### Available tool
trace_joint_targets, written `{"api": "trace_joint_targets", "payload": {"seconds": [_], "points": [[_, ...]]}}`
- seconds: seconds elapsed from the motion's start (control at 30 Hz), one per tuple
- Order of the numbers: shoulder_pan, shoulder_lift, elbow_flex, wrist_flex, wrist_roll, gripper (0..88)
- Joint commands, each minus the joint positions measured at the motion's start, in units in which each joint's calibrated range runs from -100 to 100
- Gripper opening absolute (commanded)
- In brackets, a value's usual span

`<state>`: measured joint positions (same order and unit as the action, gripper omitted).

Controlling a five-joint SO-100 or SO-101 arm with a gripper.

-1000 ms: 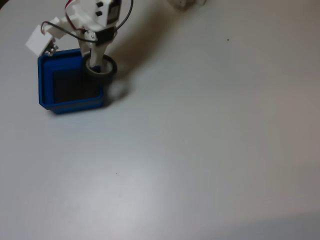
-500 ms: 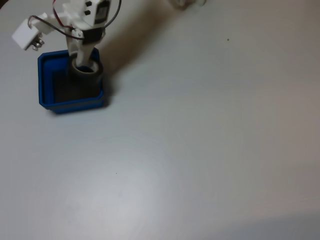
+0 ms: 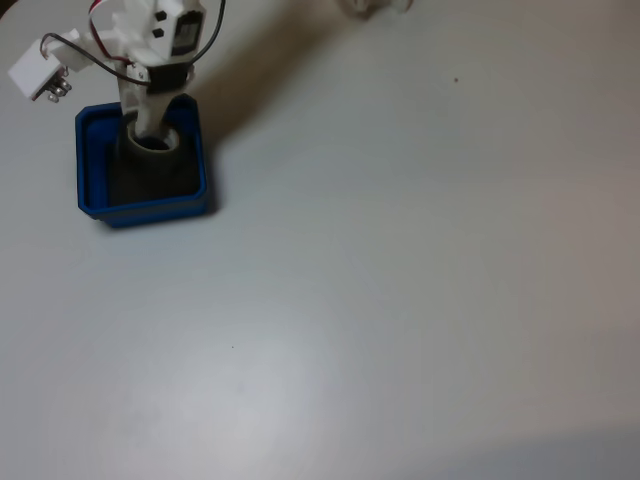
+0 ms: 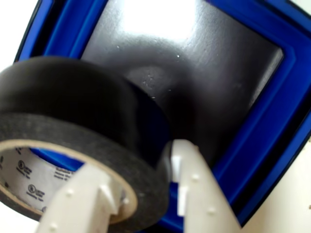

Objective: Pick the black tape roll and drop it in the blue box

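In the fixed view the box sits at the upper left of the frame on a plain pale table, and the white arm reaches down into it from the top edge, with red and black wires looping off its body and a small white block sticking out to the left, above the box's upper left corner. The gripper hangs over the upper half of the box with the tape clamped in it; the roll reads as a dark ring with a pale core, lying inside the outline of the blue walls, over the dark floor. A soft shadow of the arm runs up and to the right across the table from the box. In the wrist view the tape fills the left and lower left of the frame, tilted, its pale printed core facing down-left. The gripper grips the wall of the roll: one white finger passes through the core and the other finger presses the black outer face, so the jaws are clenched on the ring. Behind it the box shows its blue rim along the top, right and lower right, and its glossy dark floor carries a bright glare at the top. Whether the roll touches the floor cannot be told.
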<state>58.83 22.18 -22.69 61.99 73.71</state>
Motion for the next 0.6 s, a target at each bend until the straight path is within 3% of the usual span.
{"api": "trace_joint_targets", "payload": {"seconds": [0.0, 0.57], "points": [[1.4, -0.53, -4.08, -1.92, 0.28, 1.2], [2.67, 0.56, -3.99, -4.31, 0.28, 1.2]]}}
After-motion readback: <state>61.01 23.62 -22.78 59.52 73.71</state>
